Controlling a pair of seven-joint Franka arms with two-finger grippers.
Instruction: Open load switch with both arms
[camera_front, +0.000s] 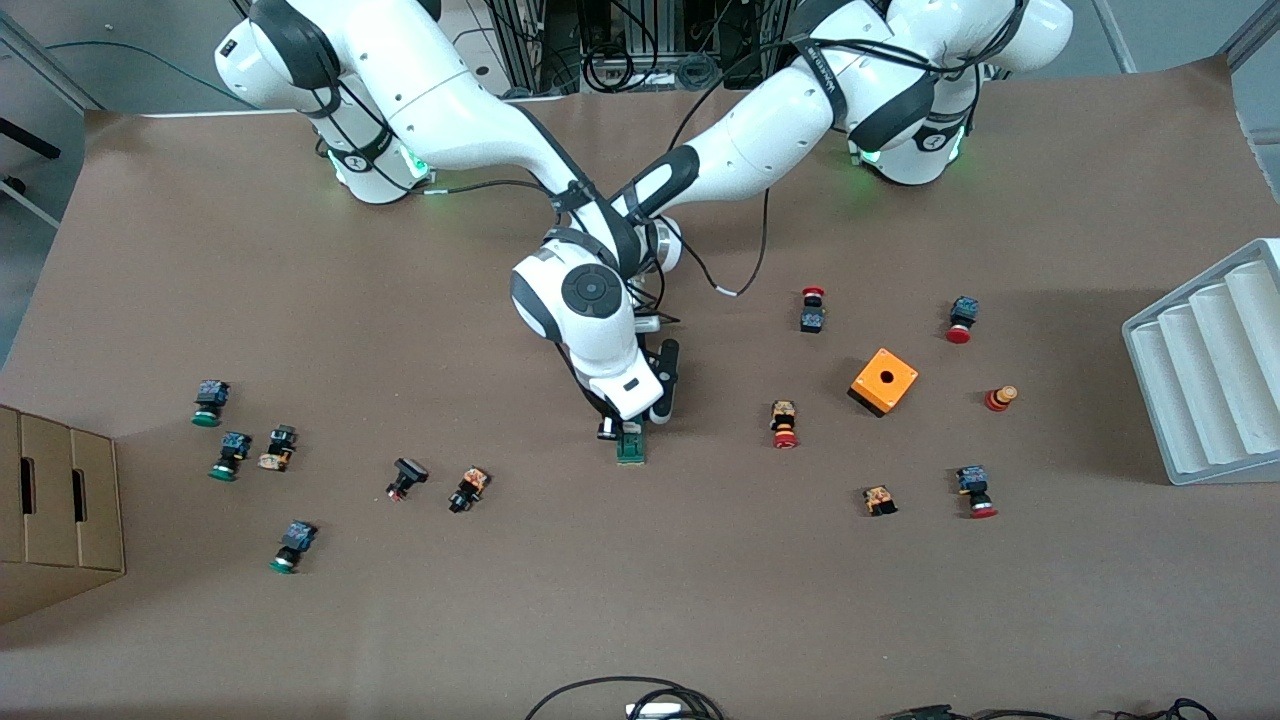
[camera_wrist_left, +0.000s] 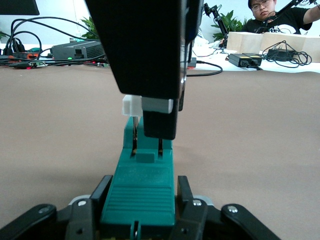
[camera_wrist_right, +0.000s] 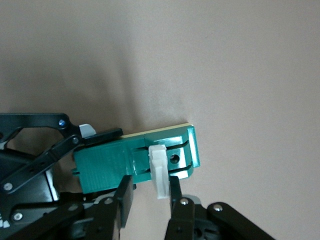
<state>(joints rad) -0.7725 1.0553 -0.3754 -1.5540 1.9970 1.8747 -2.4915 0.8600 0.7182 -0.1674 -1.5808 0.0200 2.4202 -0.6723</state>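
The load switch (camera_front: 631, 445) (camera_wrist_left: 142, 185) (camera_wrist_right: 110, 162), a narrow green block, lies mid-table where both arms meet. My left gripper (camera_front: 642, 424) (camera_wrist_left: 142, 200) is shut on the block's end nearer the robot bases, one finger on each long side. My right gripper (camera_front: 622, 432) (camera_wrist_right: 150, 192) comes down from above over the white sliding piece (camera_wrist_left: 131, 105) (camera_wrist_right: 159, 170). That piece sits between its closed-in fingers, pressed against one finger (camera_wrist_right: 175, 195), with a slit of table showing beside the other. In the left wrist view the right gripper's finger (camera_wrist_left: 159, 120) hides part of the block's far end.
An orange box with a hole (camera_front: 884, 381) stands toward the left arm's end. Red-capped push buttons (camera_front: 784, 425) and green-capped ones (camera_front: 208, 402) are scattered on both sides. A grey ribbed rack (camera_front: 1210, 370) and a cardboard box (camera_front: 55, 510) stand at the table's ends.
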